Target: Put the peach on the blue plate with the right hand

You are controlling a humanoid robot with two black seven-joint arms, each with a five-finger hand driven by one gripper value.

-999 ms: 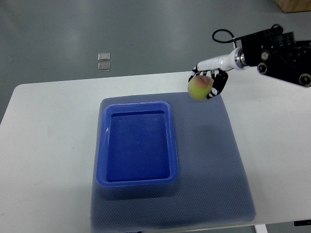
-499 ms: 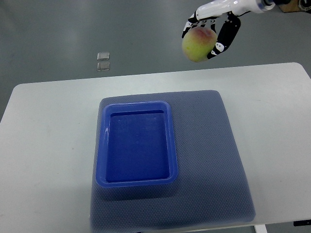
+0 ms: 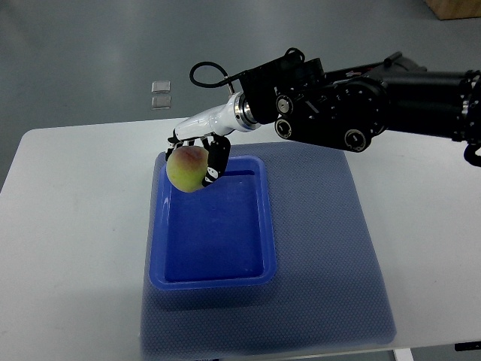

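Right hand: your robot's white-and-black fingered right hand (image 3: 197,147) sat over the far left corner of the tray, reached in on a long black arm (image 3: 361,101) from the picture's right edge.
Grip: its fingers (image 3: 216,160) were curled round the fruit from above and from the right side, pinching it firmly.
Peach: the round yellow-green peach with a red blush (image 3: 187,168) was in that grasp, seen over the far left corner of the plate, overlapping the rim there. You could not tell from this one steep view whether it was touching the plate or hanging clear above it.
Plate: the deep blue rectangular plastic plate with a raised rim (image 3: 264,233) lay on the left half of the mat, its long sides running away from you, its floor bare.
Mat: the grey-blue textured rubber mat (image 3: 331,256) covered the middle of the table, with the plate wholly on it.
Table: the white rounded table (image 3: 68,226) carried the mat.
Floor: beyond the table's far edge, two small clear square pieces (image 3: 160,95) lay one just behind the other on the grey floor.
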